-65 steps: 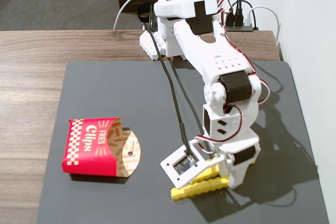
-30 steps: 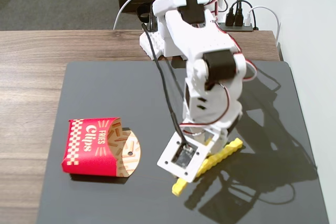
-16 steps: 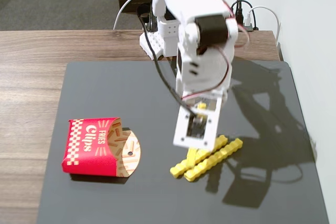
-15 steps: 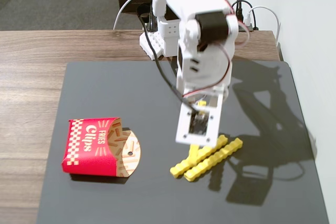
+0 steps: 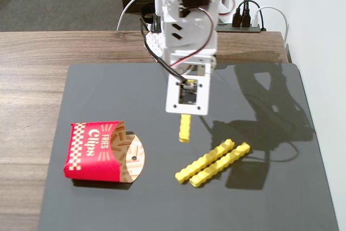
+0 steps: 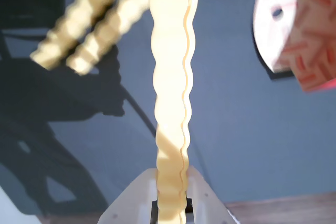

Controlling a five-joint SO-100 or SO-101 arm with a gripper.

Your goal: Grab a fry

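One yellow crinkle-cut fry [image 5: 185, 128] hangs above the dark mat, poking down from under the white camera plate of my gripper [image 5: 186, 116]. In the wrist view that fry [image 6: 170, 87] runs up the middle of the picture, and my gripper [image 6: 170, 182] is shut on its lower end, white fingers [image 6: 137, 195] pressed on both sides. Two more fries [image 5: 212, 162] lie side by side on the mat, down and right of the held one; in the wrist view these two fries [image 6: 89, 22] show blurred at the upper left.
The red "Fries Clips" carton [image 5: 93, 151] lies on its side at the mat's left, mouth toward the middle; in the wrist view the carton [image 6: 299, 30] is at the upper right. The arm's base and cables [image 5: 162, 44] stand at the back of the dark mat [image 5: 108, 90].
My gripper has risen off the pile and moved back and left with one fry in it. The other two fries stayed on the mat, now uncovered.
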